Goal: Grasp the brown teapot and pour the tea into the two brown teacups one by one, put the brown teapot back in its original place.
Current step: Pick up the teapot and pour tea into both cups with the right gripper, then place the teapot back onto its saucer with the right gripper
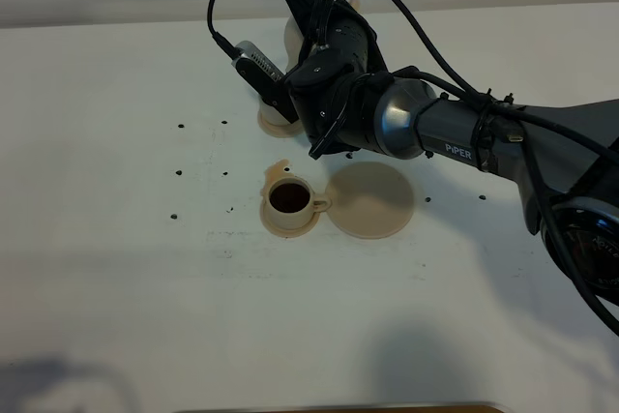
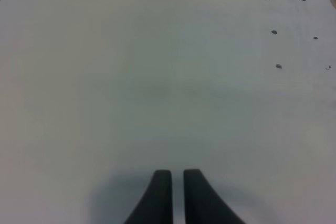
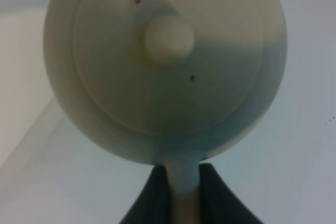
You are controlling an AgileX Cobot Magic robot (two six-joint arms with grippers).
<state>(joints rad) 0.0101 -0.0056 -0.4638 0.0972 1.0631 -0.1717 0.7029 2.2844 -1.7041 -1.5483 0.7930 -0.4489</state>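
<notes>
Brown teapot [image 3: 165, 66]: held off the table by the right gripper [image 3: 184, 192], whose two dark fingers [image 3: 155, 195] are clamped on either side of the pot's loop handle. In the right wrist view the lid and its round knob [image 3: 167, 39] face the camera (two small dark specks show on the lid). From the high camera the pot is almost wholly hidden behind the right arm [image 1: 435, 132]; only pale slivers [image 1: 292, 34] show at the far side of the table, above the far teacup.

Far teacup: mostly covered by the wrist; only an edge of its saucer [image 1: 274, 121] is visible, so its contents cannot be judged.

Near teacup [image 1: 289, 199]: upright on its small saucer [image 1: 290, 224], handle toward the right of the high view, dark liquid inside.

Large saucer [image 1: 372, 200]: bare, flat on the white table [image 1: 116, 268], just beside the near teacup's saucer on its right.

Left gripper [image 2: 177, 195]: over plain table, fingers nearly together with a thin gap, gripping nothing. Small dark dots [image 2: 274, 32] mark the table surface some way off from it.
</notes>
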